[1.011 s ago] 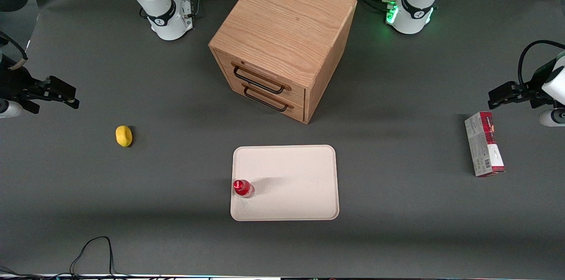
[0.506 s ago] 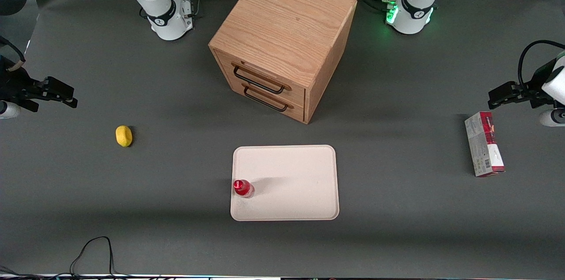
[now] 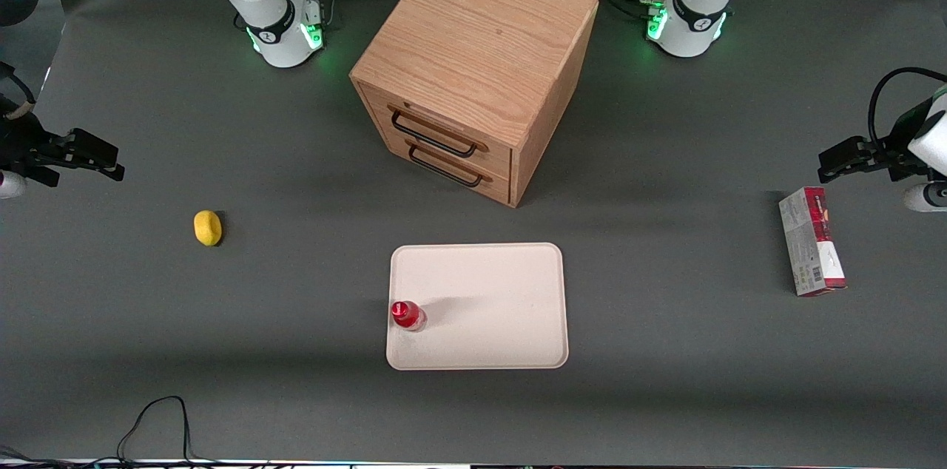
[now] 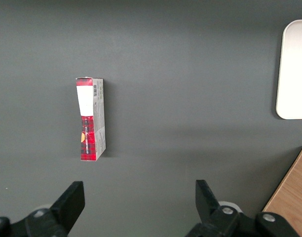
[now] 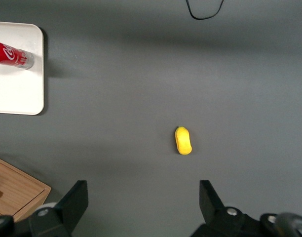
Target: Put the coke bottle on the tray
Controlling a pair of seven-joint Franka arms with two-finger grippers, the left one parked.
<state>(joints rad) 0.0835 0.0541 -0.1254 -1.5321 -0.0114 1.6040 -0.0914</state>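
**A:** Standing upright on the tray (image 3: 488, 284), the coke bottle (image 3: 406, 314) is seen just inside the rim at the edge toward the working arm's end of the table. Where is the gripper shown?

**B:** The gripper (image 3: 111, 162) is held above the bare table at the working arm's end, well apart from both bottle and tray. In the right wrist view its two fingers (image 5: 74, 200) are spread wide, with nothing between them (only grey table surface and the lemon (image 5: 183, 140) are framed there).

**A:** How is the bottle seen from that wrist camera?

**B:** The coke bottle (image 5: 12, 54) is shown red with white script and a silvery base, resting on the tray (image 5: 15, 94) near a rounded corner.

**A:** What else is laid out?

**B:** A lemon (image 3: 208, 227) is placed on the table between the gripper and the tray, nearer the gripper. A wooden cabinet (image 3: 473, 69) with two drawers (black handles facing the tray) is set farther from the front camera than the tray. A red-and-white carton (image 3: 811, 241) lies flat toward the parked arm's end, also shown in the left wrist view (image 4: 91, 119).
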